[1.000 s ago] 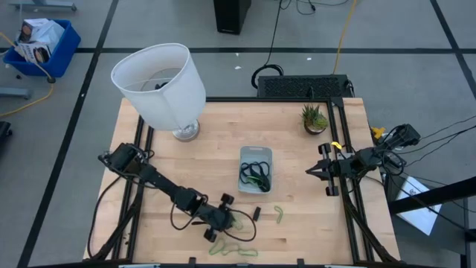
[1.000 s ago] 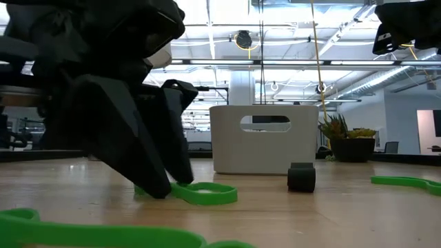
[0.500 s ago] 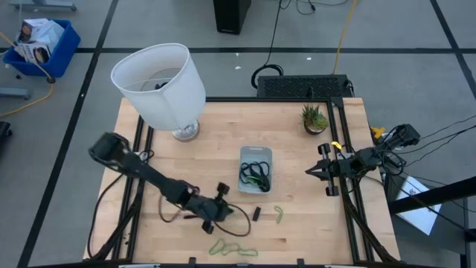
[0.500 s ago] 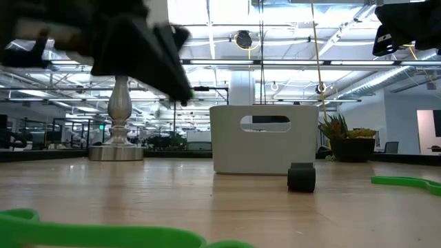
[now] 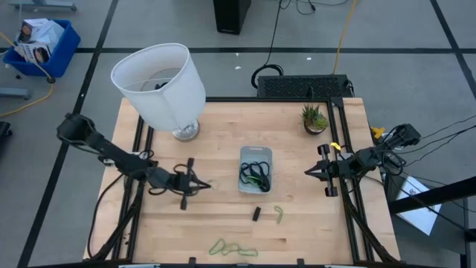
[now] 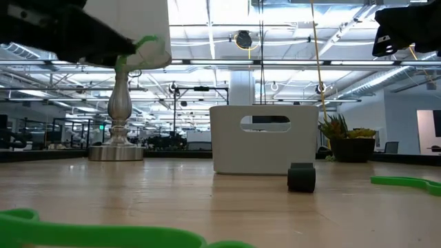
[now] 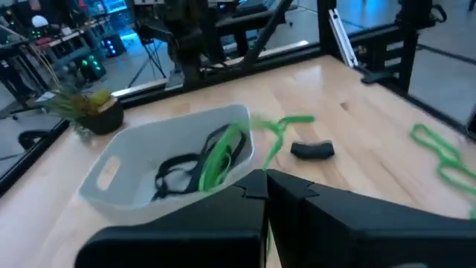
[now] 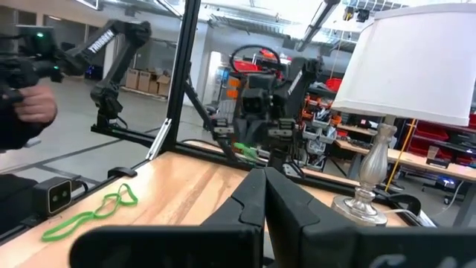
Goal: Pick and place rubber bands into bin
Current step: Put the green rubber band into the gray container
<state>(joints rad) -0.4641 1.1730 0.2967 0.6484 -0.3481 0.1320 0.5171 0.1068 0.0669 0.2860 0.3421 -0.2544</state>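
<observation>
My left gripper [image 5: 199, 183] is up above the table's middle left, left of the bin [image 5: 255, 150], and is shut on a light green rubber band [image 6: 145, 44]. The bin, an opaque light grey box, holds black bands [image 5: 253, 170] and a green one [image 5: 261, 179]. Two more green bands lie flat on the wood: one [image 5: 279, 214] right of the small black block [image 5: 256, 214], one [image 5: 232, 249] at the near edge. My right gripper [image 5: 309, 172] is shut and empty, raised near the table's right edge. My left gripper pinches the green band between its two fingertips; the right wrist view shows the band [image 8: 249, 152] at the fingers' free ends. The fingers lie about level, pointing toward the table's right. The band is lifted clear of the table and dangles in a short slack loop [image 6: 124, 60].
A white-shaded lamp [image 5: 160, 82] stands at the far left, its base [image 5: 186, 132] on the wood. A small potted plant [image 5: 314, 119] sits at the far right. A person's hand [image 8: 33, 104] shows beyond the table. Bare wood lies between gripper and bin.
My left gripper has risen from the wood near the near edge, taking the green band that lay beside it, and has moved up, toward the far edge and the left. The band is now clear of the table. The right arm has kept still.
</observation>
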